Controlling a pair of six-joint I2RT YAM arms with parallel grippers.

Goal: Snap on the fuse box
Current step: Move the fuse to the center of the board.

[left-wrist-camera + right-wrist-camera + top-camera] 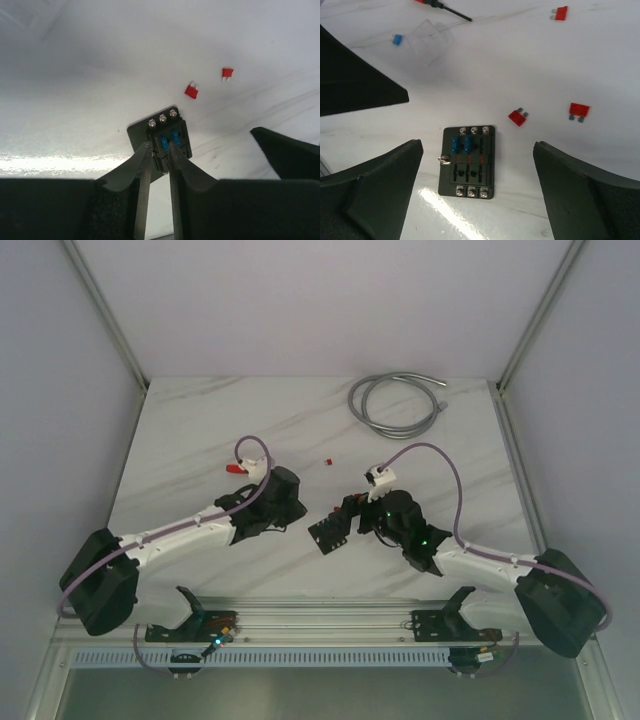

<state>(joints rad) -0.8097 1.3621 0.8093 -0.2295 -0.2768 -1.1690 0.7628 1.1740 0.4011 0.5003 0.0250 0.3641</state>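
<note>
Black plastic fuse box [467, 162] is lying face up on the marble table [530, 65], two blue fuses [455, 145] sitting in its upper slots; the right gripper [477, 147] is hovering above it, jaws spread wide and empty; the left gripper [160, 147] is pointing at it, fingers [187, 175] nearly together with nothing between them; a clear cover [427, 42] is resting well apart. Likely best: bracing the box while lowering that cover square and pressing evenly, avoiding the loose red fuse [518, 117] nearby.

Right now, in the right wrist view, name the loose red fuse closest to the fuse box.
The red fuse beside the fuse box's upper right corner; the other two red fuses lie farther off.
</note>
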